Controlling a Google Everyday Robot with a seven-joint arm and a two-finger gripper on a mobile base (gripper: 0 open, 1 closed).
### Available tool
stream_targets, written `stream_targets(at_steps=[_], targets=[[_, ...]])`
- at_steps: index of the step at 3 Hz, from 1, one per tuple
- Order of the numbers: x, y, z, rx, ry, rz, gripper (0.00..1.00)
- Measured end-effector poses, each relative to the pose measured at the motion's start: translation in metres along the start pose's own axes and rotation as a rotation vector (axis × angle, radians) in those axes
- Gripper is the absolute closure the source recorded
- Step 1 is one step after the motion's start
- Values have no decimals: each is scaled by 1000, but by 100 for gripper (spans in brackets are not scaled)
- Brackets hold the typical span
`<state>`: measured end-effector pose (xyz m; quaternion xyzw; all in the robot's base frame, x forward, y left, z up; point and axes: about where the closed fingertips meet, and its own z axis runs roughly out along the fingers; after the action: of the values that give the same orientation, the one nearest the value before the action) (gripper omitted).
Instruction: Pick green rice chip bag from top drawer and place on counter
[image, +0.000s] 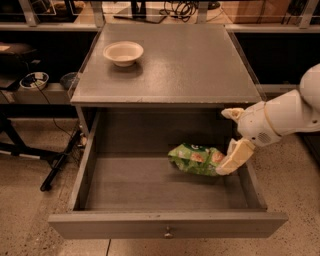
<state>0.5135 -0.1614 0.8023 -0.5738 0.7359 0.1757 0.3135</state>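
The green rice chip bag (196, 159) lies flat on the floor of the open top drawer (167, 225), right of its middle. My gripper (225, 142) reaches into the drawer from the right on a white arm. It is open, with one cream finger (236, 156) resting against the bag's right end and the other finger (232, 113) up near the counter's front edge. It does not hold the bag. The counter (185, 65) is the grey top of the cabinet above the drawer.
A cream bowl (123, 52) stands on the counter at its back left. Dark shelving with cables and a black stand leg (60, 160) are left of the cabinet. The drawer's right wall (251, 182) is right beside the gripper.
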Motion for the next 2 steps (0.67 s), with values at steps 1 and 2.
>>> stream_targets(at_steps=[1,2], targets=[[5,-2,17,-12,8,6,0],[23,-5,41,-29,41,36,0]])
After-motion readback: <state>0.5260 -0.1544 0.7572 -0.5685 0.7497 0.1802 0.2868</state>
